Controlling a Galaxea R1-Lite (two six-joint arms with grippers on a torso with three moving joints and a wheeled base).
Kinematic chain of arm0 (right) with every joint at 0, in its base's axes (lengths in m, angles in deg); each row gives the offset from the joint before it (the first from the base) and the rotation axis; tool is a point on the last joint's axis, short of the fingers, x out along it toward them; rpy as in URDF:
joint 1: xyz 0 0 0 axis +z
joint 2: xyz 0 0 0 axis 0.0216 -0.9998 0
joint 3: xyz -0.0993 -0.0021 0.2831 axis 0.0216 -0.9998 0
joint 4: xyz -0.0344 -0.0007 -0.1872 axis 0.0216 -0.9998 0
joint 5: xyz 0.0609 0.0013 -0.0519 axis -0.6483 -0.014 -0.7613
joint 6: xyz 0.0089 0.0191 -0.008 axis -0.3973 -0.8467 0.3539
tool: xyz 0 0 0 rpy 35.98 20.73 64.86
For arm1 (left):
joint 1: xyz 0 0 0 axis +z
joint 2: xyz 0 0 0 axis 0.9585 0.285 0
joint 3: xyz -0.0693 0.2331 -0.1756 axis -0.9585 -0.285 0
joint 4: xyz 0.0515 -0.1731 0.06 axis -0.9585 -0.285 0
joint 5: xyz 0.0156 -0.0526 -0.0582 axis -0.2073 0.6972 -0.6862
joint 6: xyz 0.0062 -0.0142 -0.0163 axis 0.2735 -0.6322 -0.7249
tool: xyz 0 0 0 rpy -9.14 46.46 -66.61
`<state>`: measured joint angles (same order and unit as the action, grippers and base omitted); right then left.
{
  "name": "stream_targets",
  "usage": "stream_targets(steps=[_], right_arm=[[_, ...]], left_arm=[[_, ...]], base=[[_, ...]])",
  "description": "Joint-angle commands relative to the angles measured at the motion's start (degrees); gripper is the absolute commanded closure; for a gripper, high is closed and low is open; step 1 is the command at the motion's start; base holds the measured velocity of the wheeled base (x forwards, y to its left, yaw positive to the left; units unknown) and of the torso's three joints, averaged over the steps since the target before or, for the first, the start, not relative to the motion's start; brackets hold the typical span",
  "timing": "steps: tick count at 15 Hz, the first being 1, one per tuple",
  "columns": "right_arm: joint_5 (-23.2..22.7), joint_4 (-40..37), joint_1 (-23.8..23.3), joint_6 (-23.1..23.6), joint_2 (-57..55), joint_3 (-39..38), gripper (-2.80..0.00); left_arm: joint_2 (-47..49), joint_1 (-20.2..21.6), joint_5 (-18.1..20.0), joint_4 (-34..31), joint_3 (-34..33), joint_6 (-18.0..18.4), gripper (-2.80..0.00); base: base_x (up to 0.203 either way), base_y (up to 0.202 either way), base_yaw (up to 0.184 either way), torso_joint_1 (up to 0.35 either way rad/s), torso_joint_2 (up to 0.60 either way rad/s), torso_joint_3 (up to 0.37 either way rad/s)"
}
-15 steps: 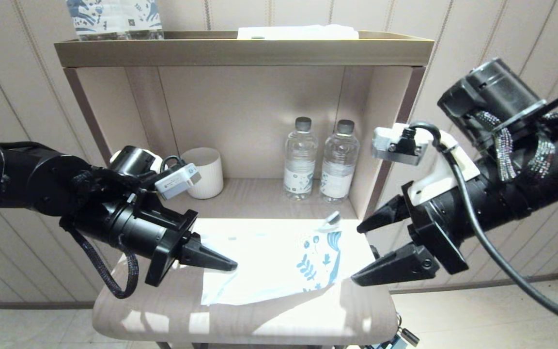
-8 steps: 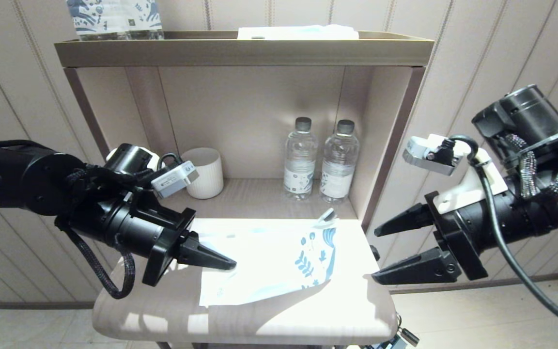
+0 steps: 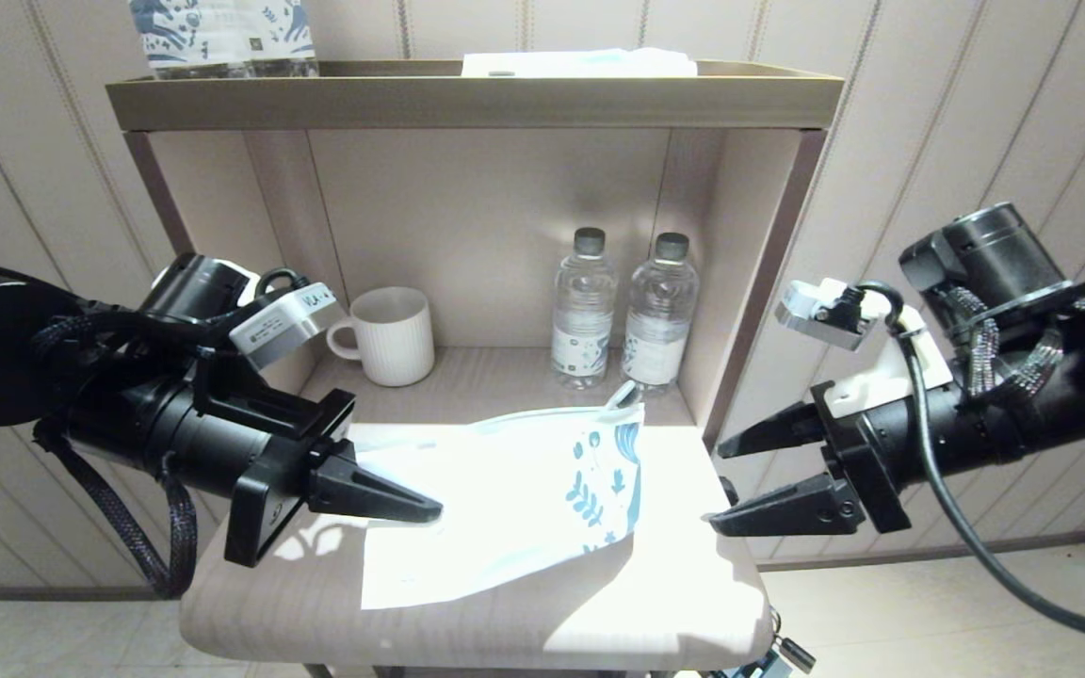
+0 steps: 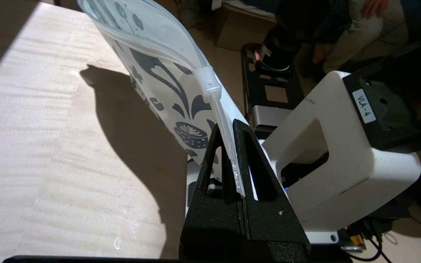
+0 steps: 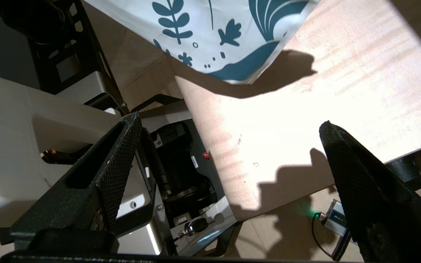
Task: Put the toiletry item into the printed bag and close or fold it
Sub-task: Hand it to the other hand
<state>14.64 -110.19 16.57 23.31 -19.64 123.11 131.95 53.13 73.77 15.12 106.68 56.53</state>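
The printed bag (image 3: 524,490), white with blue leaf prints at its right end, sits on the pale wooden table (image 3: 674,603), its far zip edge raised. My left gripper (image 3: 429,513) is shut on the left end of that zip edge. In the left wrist view the clear zip strip runs between the closed fingertips of the left gripper (image 4: 227,126), with the slider (image 4: 207,78) farther along the bag (image 4: 152,65). My right gripper (image 3: 718,488) hangs open beyond the table's right edge, apart from the bag. The right wrist view shows the right gripper (image 5: 230,122) with nothing between its fingers and the bag's printed corner (image 5: 210,33) ahead. The toiletry item is hidden.
Behind the table stands a shelf unit (image 3: 477,94). Its niche holds a white mug (image 3: 396,334) and two water bottles (image 3: 585,311) (image 3: 660,311). On top are blue-patterned wrapped bottles (image 3: 222,38) and a folded white cloth (image 3: 580,63). The shelf's right wall (image 3: 759,282) is close to my right arm.
My left gripper has drawn back to the left, dragging the bag that way and lifting its zip edge. The open right gripper has pulled away to the right, off the bag's printed end.
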Motion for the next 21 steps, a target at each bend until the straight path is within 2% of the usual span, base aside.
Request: stream_targets(steps=[1, 2, 4, 10, 11, 20, 21], right_arm=[[-0.26, 0.04, -0.22, 0.01, -2.25, -0.19, -2.8], [-0.24, 0.11, -0.14, 0.01, -2.25, -0.2, -2.8], [-0.25, 0.19, -0.06, -0.08, -2.09, -0.53, 0.0], [-0.09, 0.28, 0.43, -0.26, -1.64, -0.71, 0.0], [-0.13, 0.38, 0.25, -0.26, -1.55, -0.68, -2.8], [-0.02, 0.44, 0.36, -0.52, -1.64, -0.59, -2.8], [0.11, 0.46, 0.31, -0.54, -1.55, -1.01, -0.9]], left_arm=[[-0.4, 0.01, 0.36, -0.16, -0.12, 0.29, 0.0], [-0.41, 0.01, 0.36, -0.16, -0.04, 0.29, 0.0], [-1.02, 0.01, 0.36, -0.16, -0.12, 0.29, 0.0], [-1.54, 0.01, 0.27, -0.07, -0.65, 0.38, 0.0], [-1.72, 0.01, 0.27, -0.07, -0.65, 0.38, 0.0], [-1.98, 0.01, 0.1, -0.07, -0.74, 0.47, 0.0], [-1.98, 0.01, 0.1, -0.07, -0.76, 0.47, 0.0]], base=[[0.0, 0.0, 0.0, 0.0, 0.0, 0.0], [0.0, 0.0, 0.0, 0.0, 0.0, 0.0], [0.0, 0.0, 0.0, 0.0, 0.0, 0.0], [0.0, 0.0, 0.0, 0.0, 0.0, 0.0], [0.0, 0.0, 0.0, 0.0, 0.0, 0.0], [0.0, 0.0, 0.0, 0.0, 0.0, 0.0], [0.0, 0.0, 0.0, 0.0, 0.0, 0.0]])
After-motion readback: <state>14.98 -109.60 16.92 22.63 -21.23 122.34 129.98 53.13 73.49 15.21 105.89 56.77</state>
